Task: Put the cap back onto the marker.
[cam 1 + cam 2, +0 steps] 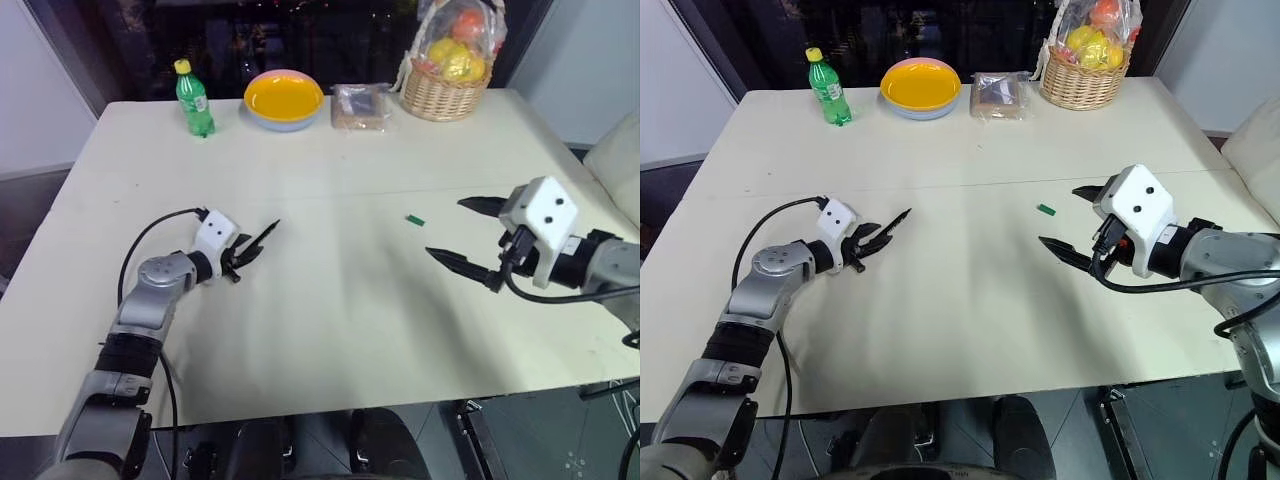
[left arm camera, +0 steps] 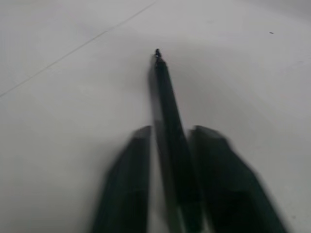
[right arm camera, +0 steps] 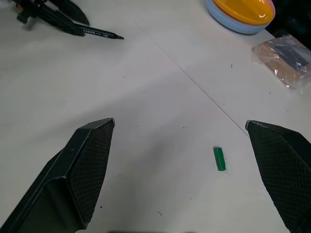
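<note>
The marker point(image 1: 262, 236), a thin black stick, points forward and to the right on the left half of the white table point(image 1: 330, 320). My left gripper point(image 1: 243, 254) is closing on its rear part; in the left wrist view the marker point(image 2: 165, 92) runs out between the two fingers point(image 2: 131, 170). The cap point(image 1: 415, 220), a tiny bright green tube, lies on the table right of centre, apart from the marker. My right gripper point(image 1: 452, 232) hovers open just right of the cap; in the right wrist view the cap point(image 3: 219, 158) lies between its spread fingers, nearer one of them.
Along the table's far edge stand a green bottle with a yellow lid point(image 1: 194, 100), a yellow bowl point(image 1: 284, 97), a wrapped packet point(image 1: 361, 106) and a wicker basket of fruit point(image 1: 445, 95). A black cable point(image 1: 150, 235) loops from my left wrist.
</note>
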You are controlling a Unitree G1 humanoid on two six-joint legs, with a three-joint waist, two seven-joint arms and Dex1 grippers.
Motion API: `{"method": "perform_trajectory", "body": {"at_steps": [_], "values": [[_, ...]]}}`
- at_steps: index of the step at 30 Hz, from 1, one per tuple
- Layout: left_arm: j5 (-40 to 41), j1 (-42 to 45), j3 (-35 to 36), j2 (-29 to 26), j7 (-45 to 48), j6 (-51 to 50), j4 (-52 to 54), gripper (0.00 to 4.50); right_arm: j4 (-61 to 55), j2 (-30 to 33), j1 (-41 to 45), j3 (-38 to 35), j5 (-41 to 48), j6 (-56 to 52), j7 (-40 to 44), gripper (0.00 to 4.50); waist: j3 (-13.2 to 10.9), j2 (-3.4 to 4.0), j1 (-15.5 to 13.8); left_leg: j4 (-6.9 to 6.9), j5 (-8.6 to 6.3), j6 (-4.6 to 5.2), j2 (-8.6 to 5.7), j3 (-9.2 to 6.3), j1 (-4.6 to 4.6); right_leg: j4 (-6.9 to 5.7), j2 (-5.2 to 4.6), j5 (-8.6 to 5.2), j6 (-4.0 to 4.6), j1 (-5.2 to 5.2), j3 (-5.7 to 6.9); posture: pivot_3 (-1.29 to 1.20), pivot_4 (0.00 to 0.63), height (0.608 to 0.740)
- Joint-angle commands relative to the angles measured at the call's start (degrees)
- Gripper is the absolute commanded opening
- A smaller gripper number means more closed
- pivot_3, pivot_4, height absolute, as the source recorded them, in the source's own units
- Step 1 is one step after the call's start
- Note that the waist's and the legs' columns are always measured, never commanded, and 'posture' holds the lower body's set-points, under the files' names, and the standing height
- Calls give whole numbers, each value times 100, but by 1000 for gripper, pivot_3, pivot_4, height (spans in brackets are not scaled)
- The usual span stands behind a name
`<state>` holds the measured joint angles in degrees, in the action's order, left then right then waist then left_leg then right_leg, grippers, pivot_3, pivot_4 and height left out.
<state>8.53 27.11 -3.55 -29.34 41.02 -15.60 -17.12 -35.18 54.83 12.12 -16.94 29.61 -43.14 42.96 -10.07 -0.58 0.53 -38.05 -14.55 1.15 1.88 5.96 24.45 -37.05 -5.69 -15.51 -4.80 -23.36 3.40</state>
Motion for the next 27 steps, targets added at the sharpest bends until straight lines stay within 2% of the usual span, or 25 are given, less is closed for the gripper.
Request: {"method": "perform_trajectory", "body": {"at_steps": [1, 8, 13, 20, 27], "values": [[-62, -152, 65, -88, -31, -216, -15, 48, -96, 37, 52, -147, 19, 111, -14, 4500, 0, 0, 4, 0, 0, 0, 0, 0, -1, -1, 0, 3, -6, 0, 0, 0, 150, 740], [-65, -229, 135, -126, -24, -232, 132, 48, -20, 24, 60, -103, -4, 157, 7, 4500, 0, 0, 14, 0, 0, 0, 1, 0, -1, -1, 5, 8, -15, 0, 0, 0, 150, 740], [214, -181, 370, -340, 91, -548, 1105, 48, 347, -166, 104, 174, -204, 472, -51, 4500, -2, -3, 16, 0, 0, 0, 4, 1, 1, 0, 9, 9, -16, -3, 0, 0, 150, 740], [767, -29, 632, -828, 342, -1452, 2747, 48, 2087, -789, 769, 836, -759, 1498, 59, 4500, -4, -7, 11, -6, 0, 0, -2, 2, 5, 1, 9, 8, -16, -1, 0, 0, 150, 740], [1114, -90, 801, -864, 97, -2086, 3609, 48, 4284, -1310, 1680, 1417, -1300, 2586, 513, 4500, -5, -4, 18, -5, 2, 1, -1, 7, 4, -4, 35, 9, -27, -2, 4, 0, 150, 740]]}}
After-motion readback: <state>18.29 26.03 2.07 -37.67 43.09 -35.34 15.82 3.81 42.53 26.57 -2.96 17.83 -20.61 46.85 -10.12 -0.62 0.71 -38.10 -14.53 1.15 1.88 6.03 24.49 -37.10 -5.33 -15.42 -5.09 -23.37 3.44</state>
